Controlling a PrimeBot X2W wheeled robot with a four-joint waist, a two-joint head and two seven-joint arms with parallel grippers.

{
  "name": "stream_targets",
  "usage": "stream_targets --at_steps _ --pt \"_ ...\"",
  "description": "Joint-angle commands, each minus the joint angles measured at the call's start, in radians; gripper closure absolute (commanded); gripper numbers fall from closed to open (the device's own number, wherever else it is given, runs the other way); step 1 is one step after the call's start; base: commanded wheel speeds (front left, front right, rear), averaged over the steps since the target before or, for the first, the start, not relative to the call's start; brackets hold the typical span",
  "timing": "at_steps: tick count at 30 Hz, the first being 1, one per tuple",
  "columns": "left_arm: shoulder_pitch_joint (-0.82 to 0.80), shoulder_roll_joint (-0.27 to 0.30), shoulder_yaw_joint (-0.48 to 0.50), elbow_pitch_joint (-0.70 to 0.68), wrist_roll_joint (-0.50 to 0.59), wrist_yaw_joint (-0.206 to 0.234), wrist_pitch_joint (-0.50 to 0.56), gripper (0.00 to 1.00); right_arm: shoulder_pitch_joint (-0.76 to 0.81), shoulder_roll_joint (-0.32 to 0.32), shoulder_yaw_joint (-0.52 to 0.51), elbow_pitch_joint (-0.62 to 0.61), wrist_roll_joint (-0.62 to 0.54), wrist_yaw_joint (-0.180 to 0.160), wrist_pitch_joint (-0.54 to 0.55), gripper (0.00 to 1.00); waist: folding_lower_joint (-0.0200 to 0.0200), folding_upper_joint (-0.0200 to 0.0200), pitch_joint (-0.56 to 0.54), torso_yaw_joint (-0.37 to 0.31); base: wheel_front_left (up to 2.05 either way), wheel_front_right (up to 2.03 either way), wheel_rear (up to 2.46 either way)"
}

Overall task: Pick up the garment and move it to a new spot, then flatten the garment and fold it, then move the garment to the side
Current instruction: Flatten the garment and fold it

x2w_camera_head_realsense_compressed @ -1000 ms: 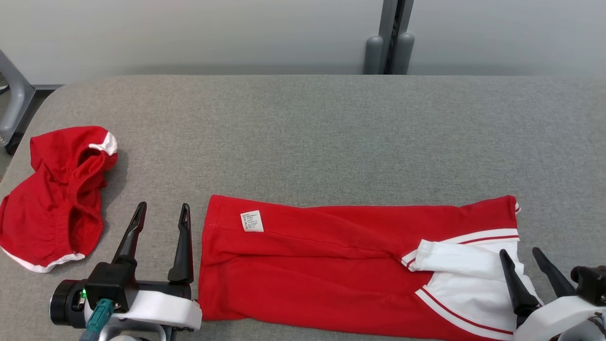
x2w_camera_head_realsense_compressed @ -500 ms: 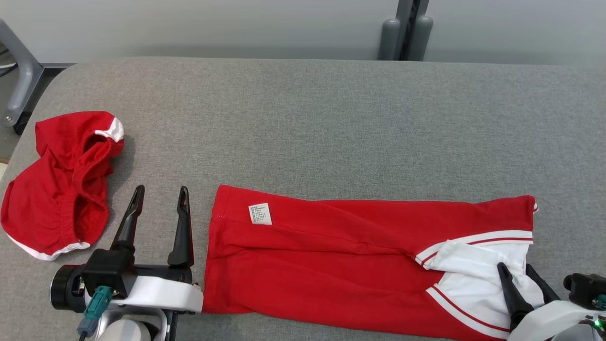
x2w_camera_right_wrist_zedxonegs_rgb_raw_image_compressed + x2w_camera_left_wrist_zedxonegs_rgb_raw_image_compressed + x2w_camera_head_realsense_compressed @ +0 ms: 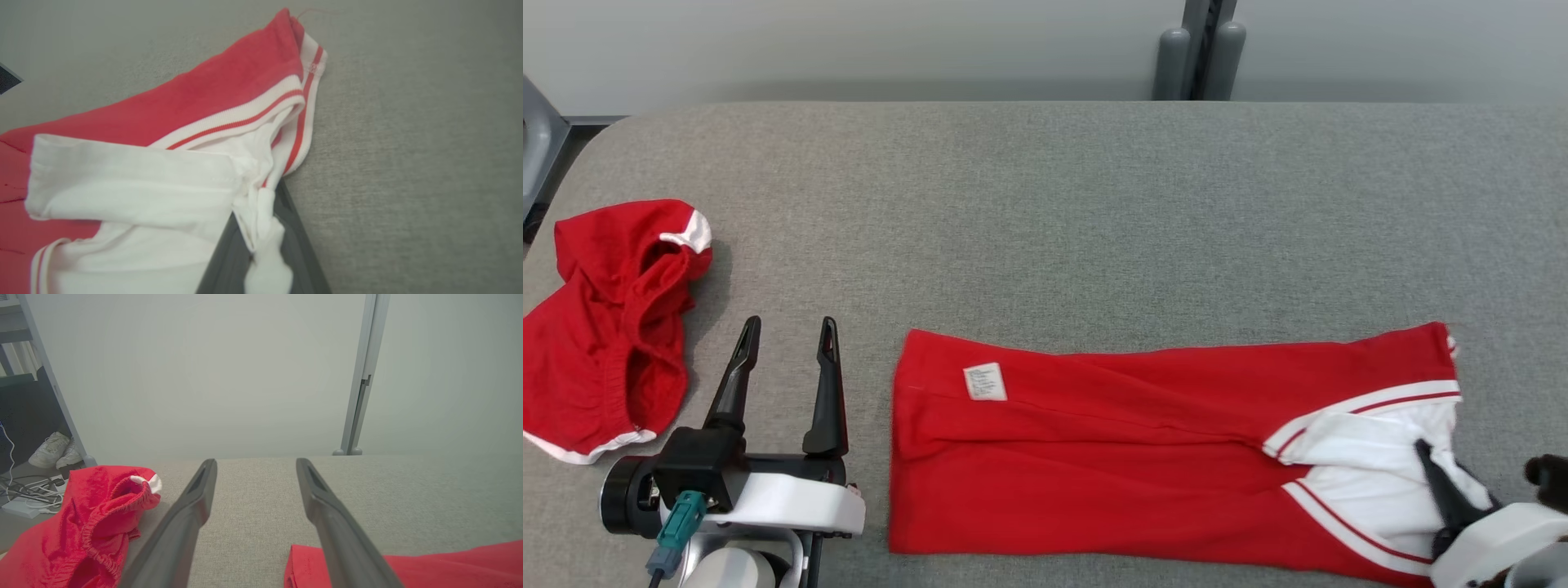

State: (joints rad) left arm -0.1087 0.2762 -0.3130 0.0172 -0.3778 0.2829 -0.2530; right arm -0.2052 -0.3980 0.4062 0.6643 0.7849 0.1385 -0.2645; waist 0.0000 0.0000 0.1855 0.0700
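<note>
Plainly, right fingers [image 3: 1439, 490] pinch white cloth of the garment [image 3: 1094, 457] (left fingers [image 3: 827, 392] spread, holding nothing).

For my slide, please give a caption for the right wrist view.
Right jaws pinch a white fold of the red garment on the grey table.

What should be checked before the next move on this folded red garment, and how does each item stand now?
1. Right gripper shut on the garment at its white end: ok, cloth is pinched between its fingers.
2. Left gripper open: ok.
3. Left gripper on the garment's left edge: not ok, it stands beside the edge, apart.
4. Second red garment apart from the work: ok, it lies at the table's left end.
5. Grip catches all layers: cannot tell.
</note>
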Motion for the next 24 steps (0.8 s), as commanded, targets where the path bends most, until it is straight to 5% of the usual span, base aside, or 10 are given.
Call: stream_targets --at_steps 1,11,24 --pt "-0.005 0.006 0.003 0.003 -0.003 0.005 -0.006 0.00 0.004 -0.035 -0.017 0.022 0.006 -0.014 0.003 1.00 0.0000 0.0000 -0.002 -0.008 0.00 0.00 0.00" --pt "-0.007 0.008 -0.002 0.012 -0.008 0.002 -0.006 0.00 0.002 -0.135 -0.133 -0.013 -0.025 -0.008 0.000 1.00 0.0000 0.0000 -0.018 -0.048 0.00 0.00 0.00" --pt "0.015 0.013 -0.007 0.015 -0.017 0.005 0.001 0.00 -0.023 -0.089 -0.087 -0.278 -0.124 -0.008 0.052 1.00 0.0000 0.0000 -0.052 -0.072 0.00 0.00 0.00"
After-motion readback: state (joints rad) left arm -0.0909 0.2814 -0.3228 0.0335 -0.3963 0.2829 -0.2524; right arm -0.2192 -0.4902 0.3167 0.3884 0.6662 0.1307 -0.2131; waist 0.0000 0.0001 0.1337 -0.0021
